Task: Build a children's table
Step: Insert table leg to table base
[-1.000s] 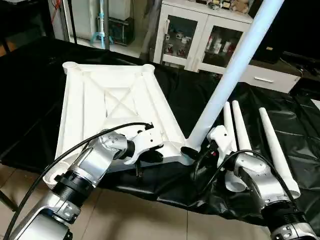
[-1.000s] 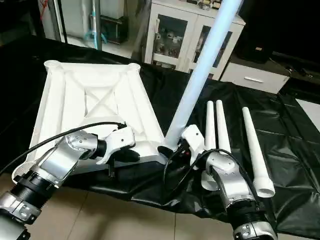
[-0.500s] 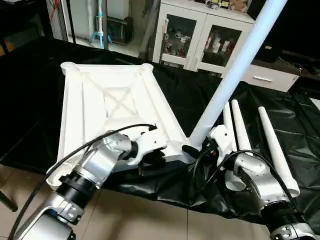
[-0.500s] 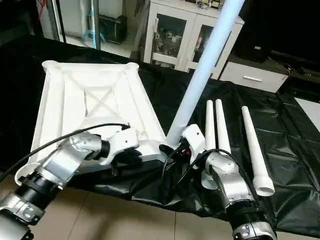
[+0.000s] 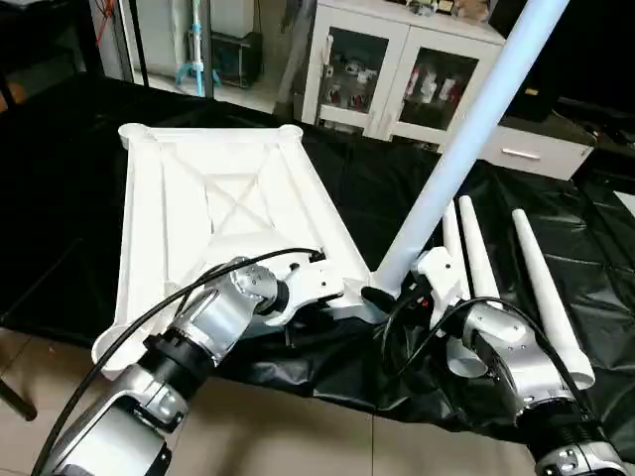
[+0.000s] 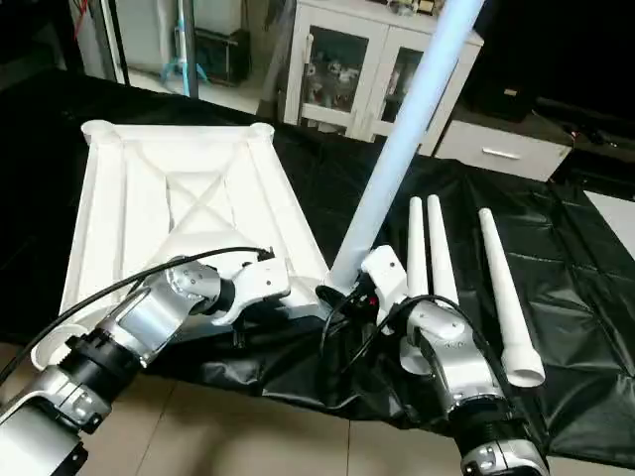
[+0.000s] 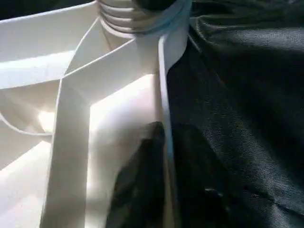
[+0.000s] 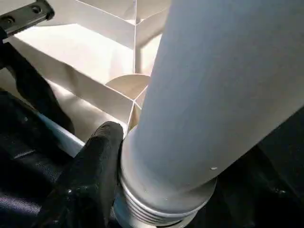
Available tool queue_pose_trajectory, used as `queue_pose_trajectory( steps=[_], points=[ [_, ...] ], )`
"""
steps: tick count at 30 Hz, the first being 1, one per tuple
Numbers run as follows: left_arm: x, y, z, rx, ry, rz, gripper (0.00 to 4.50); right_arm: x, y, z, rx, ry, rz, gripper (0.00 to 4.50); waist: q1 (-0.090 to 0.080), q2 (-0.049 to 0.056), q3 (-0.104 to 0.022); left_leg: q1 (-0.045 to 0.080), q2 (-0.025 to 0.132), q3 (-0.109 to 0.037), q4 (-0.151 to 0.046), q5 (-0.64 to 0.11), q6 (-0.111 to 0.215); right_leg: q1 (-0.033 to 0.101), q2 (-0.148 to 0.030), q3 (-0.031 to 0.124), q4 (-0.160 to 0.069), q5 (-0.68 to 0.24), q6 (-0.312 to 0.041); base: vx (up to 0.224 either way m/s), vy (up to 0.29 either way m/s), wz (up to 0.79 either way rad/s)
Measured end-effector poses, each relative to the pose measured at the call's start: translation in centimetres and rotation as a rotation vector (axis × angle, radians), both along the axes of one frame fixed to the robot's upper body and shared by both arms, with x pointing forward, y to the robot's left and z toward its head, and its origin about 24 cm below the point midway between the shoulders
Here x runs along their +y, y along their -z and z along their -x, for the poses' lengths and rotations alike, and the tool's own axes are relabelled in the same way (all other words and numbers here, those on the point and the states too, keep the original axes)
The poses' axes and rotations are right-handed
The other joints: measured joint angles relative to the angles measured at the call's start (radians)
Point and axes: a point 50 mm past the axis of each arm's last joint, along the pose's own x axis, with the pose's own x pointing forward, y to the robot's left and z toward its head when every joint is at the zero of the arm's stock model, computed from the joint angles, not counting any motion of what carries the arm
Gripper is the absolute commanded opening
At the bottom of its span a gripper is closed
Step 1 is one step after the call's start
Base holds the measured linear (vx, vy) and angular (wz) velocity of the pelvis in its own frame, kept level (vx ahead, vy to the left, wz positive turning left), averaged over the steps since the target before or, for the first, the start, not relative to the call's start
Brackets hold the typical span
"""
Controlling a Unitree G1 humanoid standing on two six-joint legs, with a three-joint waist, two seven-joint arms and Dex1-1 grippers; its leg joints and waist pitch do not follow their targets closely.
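Left eye view, table top: white square top (image 5: 213, 213) lies ribbed side up on the black-covered work table (image 5: 377, 188), its near edge at the table's front.
Leg in socket: one leg (image 5: 466, 134) stands slanting from the near right corner socket (image 7: 137, 19).
Right gripper: right gripper (image 5: 389, 296) clamps that leg's base, one black finger (image 8: 90, 180) against it.
Left gripper: left gripper (image 5: 316, 305) straddles the top's near edge wall beside that socket, fingers (image 7: 137, 185) nearly closed on the thin wall.
Spare legs: three legs (image 5: 536, 288) lie side by side on the black cover, right of the top.
Surroundings: white cabinet (image 5: 397, 69) behind the table.
Hidden: slanting leg's upper end is cut off.
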Motion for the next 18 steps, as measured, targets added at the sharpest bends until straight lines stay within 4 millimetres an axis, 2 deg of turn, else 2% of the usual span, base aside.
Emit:
queue_pose_trajectory(
  steps=[1, 6, 18],
  points=[
    [0.03, 0.02, -0.02, 0.001, -0.001, -0.001, 0.24, 0.00, 0.00, 0.00, 0.000, 0.001, 0.000, 2.54, 0.001, 0.000, 0.000, 0.000, 0.000, 0.000, 0.000, 0.000, 0.000, 0.000, 0.000, 0.000, 0.000, 0.000, 0.000, 0.000, 0.000, 0.00],
    [0.08, 0.08, -0.04, 0.013, -0.010, 0.007, 0.02, -0.01, 0.00, -0.02, -0.001, 0.005, 0.002, 2.54, 0.001, 0.002, 0.001, 0.000, 0.000, 0.000, -0.003, 0.000, 0.000, -0.001, 0.000, 0.000, 0.000, 0.000, 0.000, 0.000, 0.000, 0.00],
    [0.27, 0.03, -0.12, 0.023, -0.023, 0.030, 0.00, 0.25, -0.02, -0.09, -0.005, 0.028, -0.026, 2.54, -0.001, 0.007, 0.002, 0.000, 0.000, 0.000, -0.003, 0.000, 0.000, -0.002, 0.000, 0.000, -0.001, 0.000, 0.000, 0.000, 0.000, 0.00]
  ],
)
